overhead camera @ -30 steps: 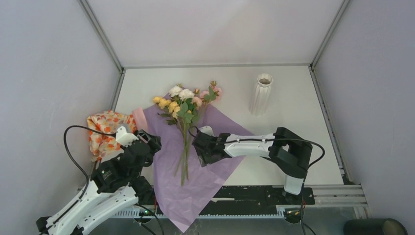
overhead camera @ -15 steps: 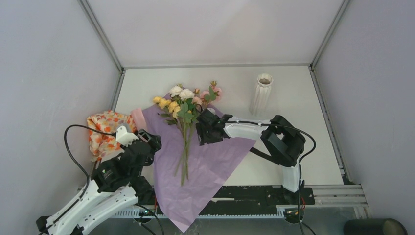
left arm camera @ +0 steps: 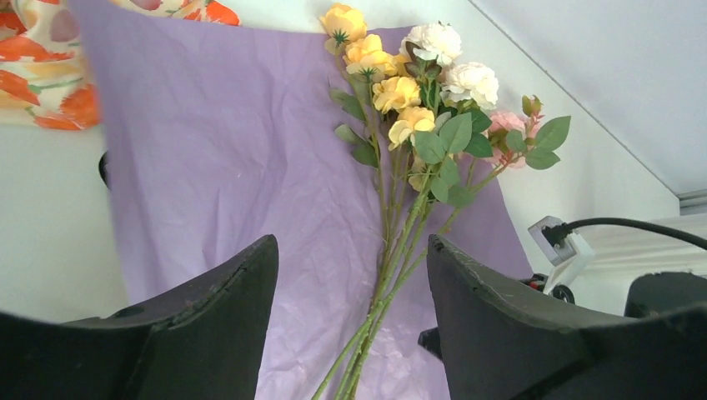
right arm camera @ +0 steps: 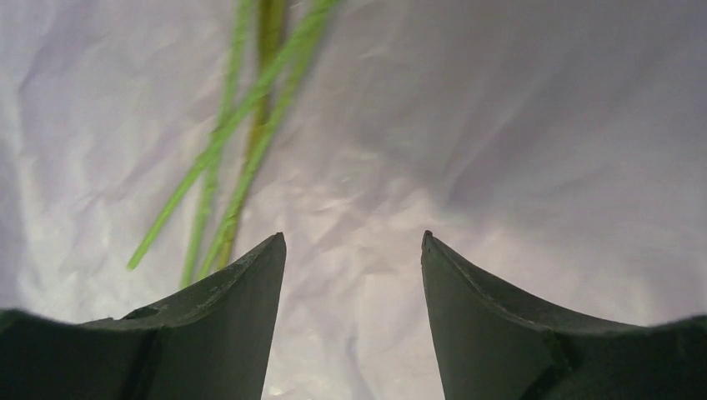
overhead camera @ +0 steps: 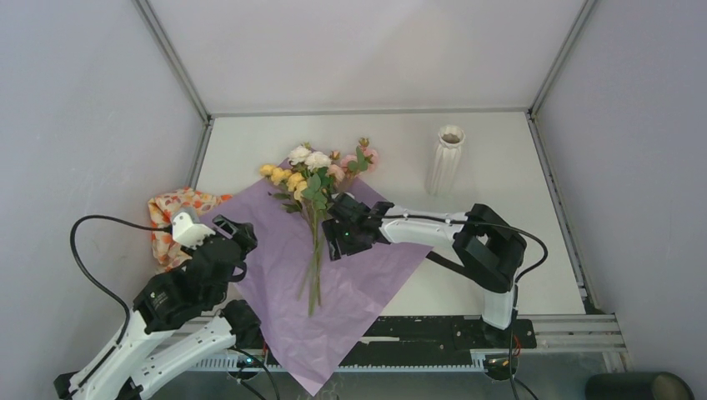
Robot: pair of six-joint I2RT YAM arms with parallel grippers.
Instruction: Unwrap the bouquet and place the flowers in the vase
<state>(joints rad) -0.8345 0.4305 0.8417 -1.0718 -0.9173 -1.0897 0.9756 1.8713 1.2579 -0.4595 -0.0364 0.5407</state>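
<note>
The bouquet lies unwrapped: its lilac paper (overhead camera: 367, 275) is spread flat on the table, and the flowers (overhead camera: 313, 175) rest on it with their heads toward the back. In the left wrist view the flowers (left arm camera: 417, 92) show cream, yellow and pink heads on long green stems (left arm camera: 392, 258). The white ribbed vase (overhead camera: 446, 158) stands upright at the back right. My left gripper (overhead camera: 238, 236) is open over the paper's left edge; the left wrist view shows the gripper (left arm camera: 352, 243) holding nothing. My right gripper (overhead camera: 338, 242) hovers open just right of the stems; the right wrist view shows the gripper (right arm camera: 353, 237) empty, above paper (right arm camera: 500, 125).
An orange floral cloth (overhead camera: 171, 215) lies bunched at the left wall, partly under the paper's corner; the left wrist view shows the cloth (left arm camera: 33, 83) at upper left. The paper's near corner hangs over the table's front edge. Grey walls enclose the table on three sides.
The paper's left side has spread flat toward the cloth, hiding the pink sheet. My left arm drew back to the left. My right gripper moved up along the stems, then slightly back.
</note>
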